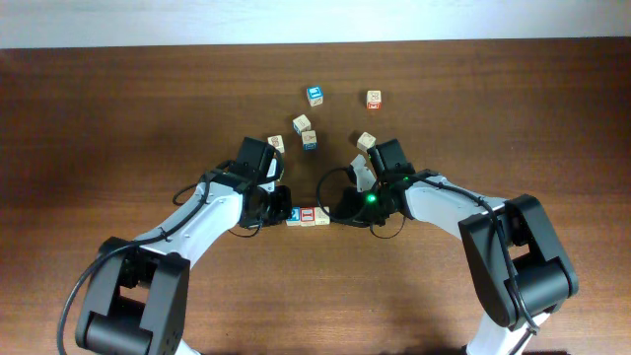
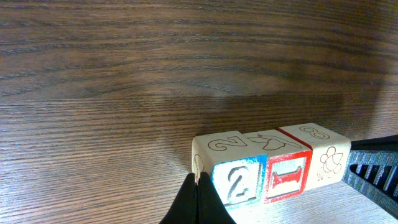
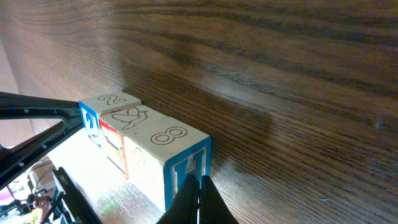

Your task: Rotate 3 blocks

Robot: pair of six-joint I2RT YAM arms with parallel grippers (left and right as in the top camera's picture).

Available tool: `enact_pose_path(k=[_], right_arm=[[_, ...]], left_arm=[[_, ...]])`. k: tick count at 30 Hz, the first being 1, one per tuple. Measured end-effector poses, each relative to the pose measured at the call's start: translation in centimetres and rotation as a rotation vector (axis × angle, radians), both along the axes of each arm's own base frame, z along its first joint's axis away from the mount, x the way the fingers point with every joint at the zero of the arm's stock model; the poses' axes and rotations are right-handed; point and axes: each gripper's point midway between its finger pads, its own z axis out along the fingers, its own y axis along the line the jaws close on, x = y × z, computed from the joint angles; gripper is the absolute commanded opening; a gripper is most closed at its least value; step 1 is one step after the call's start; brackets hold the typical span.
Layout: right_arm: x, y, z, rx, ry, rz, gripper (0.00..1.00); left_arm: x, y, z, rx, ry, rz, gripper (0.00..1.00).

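Both wrist views are cut off low down, so only the dark tips of each tool are seen. The left gripper (image 2: 198, 190) is clenched to a single point with nothing between its fingers, its tip set at one end of the row and seemingly touching it. The right gripper (image 3: 199, 190) is clenched empty in the same way at the opposite end. From overhead the fingertips themselves are lost among black housings and cables, and the row is partly shadowed between them. Three blocks are counted in that row, touching side by side on the table (image 1: 118, 118) between the two grippers. They are the blue-framed block (image 2: 239, 180) marked 2, the red-framed block (image 2: 287, 176) in the middle, and the beige block (image 2: 328, 163). The beige block carries a flower-like drawing on one face, an 8 on top and, seen only from the right wrist, a blue-framed end face. The figure inside the red frame looks like a letter I. Farther off, six loose cubes (image 1: 302, 123) are counted, apart from the row — three grouped beyond the left gripper and one beyond the right. A blue-topped cube (image 1: 315, 95) and a red-topped cube (image 1: 374, 99) lie farthest, and the pictures on all six are too small to be made out.
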Motion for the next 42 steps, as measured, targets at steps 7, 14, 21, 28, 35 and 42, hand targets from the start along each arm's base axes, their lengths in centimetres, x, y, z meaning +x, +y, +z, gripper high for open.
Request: enact_pose_path(k=[7,14,21,28,35,42], right_arm=[[0.1,0.2,0.4,-0.027,-0.034,0.006,0.04],[0.4,0.1,1.7,-0.033,-0.075,0.002,0.04],[-0.3,0.5,1.5,-0.105,-0.103,0.02,0.04],[-2.1,-1.4,0.7,-0.239,-0.018,0.036,0.2],[-4.5,1.2,3.9,-0.381,0.013,0.108,0.24],[-6.0,2.7,0.0,-0.587,-0.023,0.068,0.24]], left_arm=[[0.0,0.1,0.0,0.007,-0.001,0.002,0.0],[0.0,0.1,0.0,0.007,-0.001,0.002,0.0],[0.1,0.4,-0.1,0.021,-0.004,0.007,0.0],[-1.0,0.5,-0.3,0.022,0.042,0.002,0.0],[-0.2,5.9,-0.7,0.057,0.089,0.159,0.0],[0.3,9.6,-0.8,0.06,0.106,0.27,0.0]])
